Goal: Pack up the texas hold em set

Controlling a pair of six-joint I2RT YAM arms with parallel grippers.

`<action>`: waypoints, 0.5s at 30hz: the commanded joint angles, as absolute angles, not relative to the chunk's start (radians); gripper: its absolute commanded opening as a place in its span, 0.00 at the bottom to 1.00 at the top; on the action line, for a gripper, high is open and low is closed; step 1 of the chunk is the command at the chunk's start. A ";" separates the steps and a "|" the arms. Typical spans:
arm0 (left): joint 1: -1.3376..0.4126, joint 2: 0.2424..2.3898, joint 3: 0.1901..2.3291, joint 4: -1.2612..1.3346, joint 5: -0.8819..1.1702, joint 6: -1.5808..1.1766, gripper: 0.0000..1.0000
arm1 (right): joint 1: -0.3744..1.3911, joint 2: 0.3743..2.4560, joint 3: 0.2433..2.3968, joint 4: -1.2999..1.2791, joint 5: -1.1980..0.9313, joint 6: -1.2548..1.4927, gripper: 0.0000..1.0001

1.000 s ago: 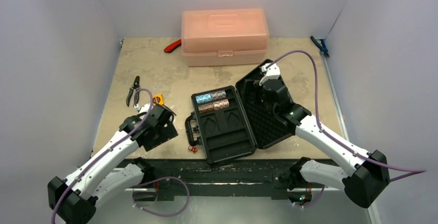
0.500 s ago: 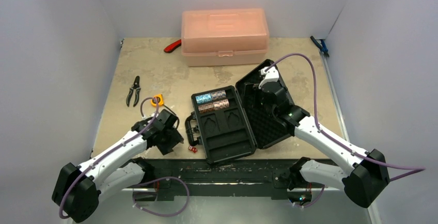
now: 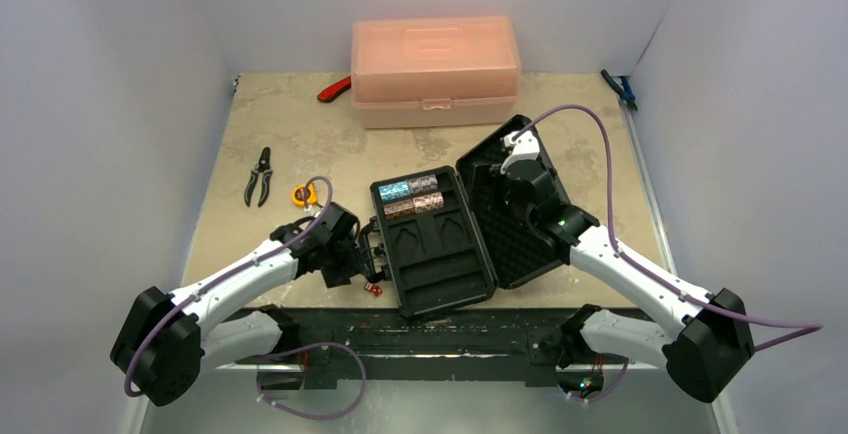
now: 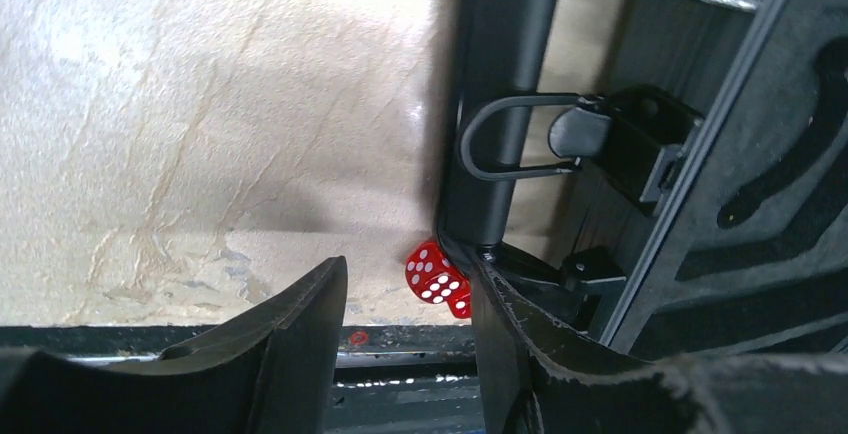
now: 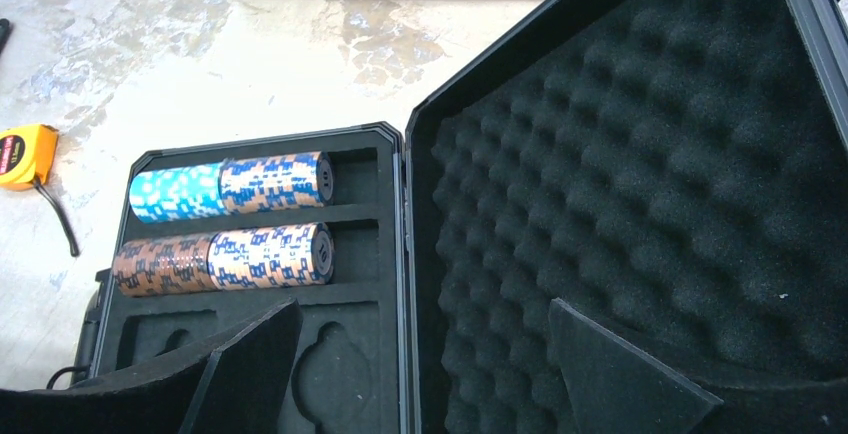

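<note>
Swung across from beside the tape measure [image 3: 303,194] within the last second, my left jaws now hang low at the near-left corner of the briefcase [image 3: 432,304]. The two red dice [image 4: 438,279] lie on the counter [image 3: 300,134] between my fingers [image 4: 300,334].

The danger is plain from the wrist view. The dice sit hard against the end of the case's handle [image 4: 500,104], close to my right-hand finger and not centred in the gap. They are also near the counter's front edge. As I judge it, a closing stroke from this spot could pinch the handle along with the dice, or catch only one die. It could also flick the pair over the edge and out of reach. A small shift away from the case before closing would seem safer.

My left jaws stand well apart and grip nothing. I cannot tell whether the right-hand finger brushes the handle. My right jaws are likewise spread wide and empty, poised above the egg-crate foam of the opened lid [image 5: 640,204] without touching it.

Further out, the chips [image 5: 230,219] already lie in two rows in the far slots of the case's base, blue, reddish-brown and grey. The moulded pockets nearer me are unfilled. Beyond the case stand the pink plastic box [image 3: 435,69], a pair of pliers [image 3: 258,176] and a red-handled tool [image 3: 335,89].
</note>
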State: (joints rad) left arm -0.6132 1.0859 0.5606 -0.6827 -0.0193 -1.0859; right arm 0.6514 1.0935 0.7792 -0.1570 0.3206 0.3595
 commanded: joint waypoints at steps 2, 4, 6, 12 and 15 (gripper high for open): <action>-0.644 1.056 0.590 -0.652 -0.024 -0.908 0.48 | 0.647 1.094 0.774 -0.133 0.316 0.371 0.99; -0.654 1.050 0.590 -0.647 -0.026 -0.876 0.47 | 0.647 1.099 0.777 -0.135 0.316 0.371 0.99; -0.664 1.053 0.590 -0.641 -0.023 -0.849 0.48 | 0.647 1.103 0.779 -0.136 0.314 0.371 0.99; -0.690 1.098 0.593 -0.605 -0.018 -0.800 0.47 | 0.647 1.113 0.785 -0.137 0.308 0.370 0.99; -0.709 1.142 0.603 -0.586 -0.015 -0.782 0.47 | 0.647 1.122 0.788 -0.138 0.304 0.370 0.99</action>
State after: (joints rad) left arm -0.6861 1.0981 0.5655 -0.6392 -0.0189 -0.8410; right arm 0.6514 1.1156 0.7792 -0.1574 0.3187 0.3595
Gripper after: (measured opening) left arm 0.475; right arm 0.987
